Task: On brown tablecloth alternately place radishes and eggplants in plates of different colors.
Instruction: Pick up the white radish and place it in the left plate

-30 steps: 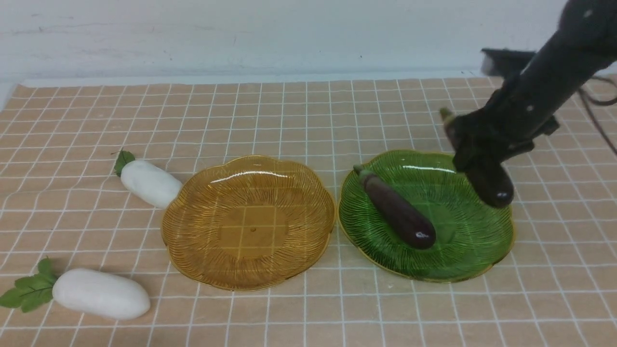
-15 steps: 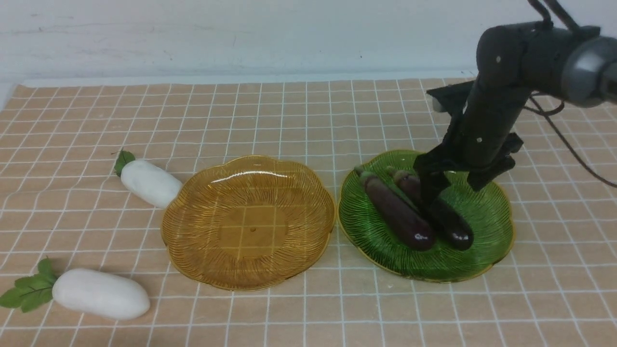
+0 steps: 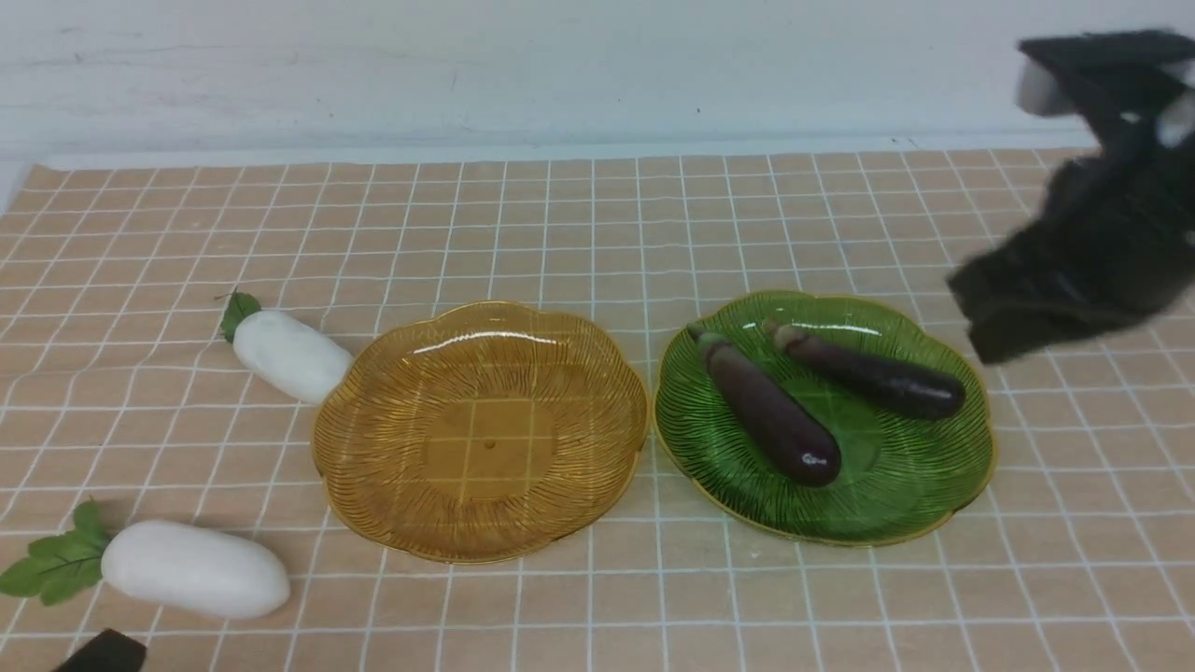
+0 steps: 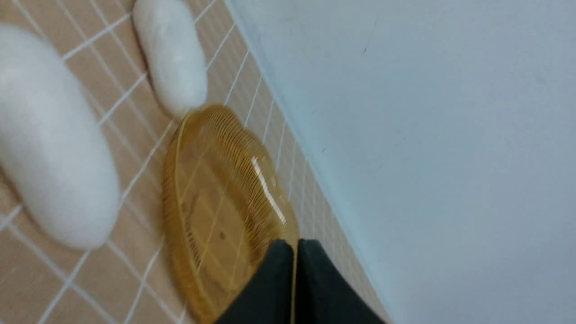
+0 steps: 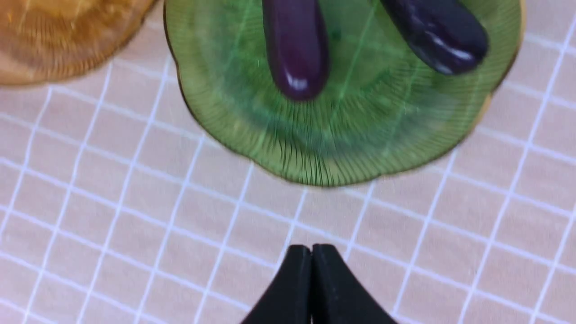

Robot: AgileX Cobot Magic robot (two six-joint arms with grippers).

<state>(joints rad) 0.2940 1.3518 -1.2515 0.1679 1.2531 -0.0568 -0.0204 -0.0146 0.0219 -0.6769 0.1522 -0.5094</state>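
On the brown tablecloth point(image 3: 597, 224), the green plate point(image 3: 896, 485) holds both dark purple eggplants point(image 3: 767, 411) point(image 3: 873, 373), lying apart. The amber plate point(image 3: 485, 448) next to it is empty. One white radish point(image 3: 289, 355) touches the amber plate's left rim, and the other radish point(image 3: 191, 567) lies near the front left. My right gripper point(image 3: 1004, 341), blurred, hangs above the cloth to the right of the green plate. In the right wrist view that gripper point(image 5: 311, 246) is shut and empty. My left gripper point(image 4: 294, 243) is also shut and empty, low at the front left corner point(image 3: 103, 651).
A pale wall runs along the back edge of the cloth. Bare cloth lies in front of both plates and behind them.
The right gripper lowered the second eggplant into the green plate beside the first, let it go, then pulled up and to the right and shut. The left gripper's tip has come into view.
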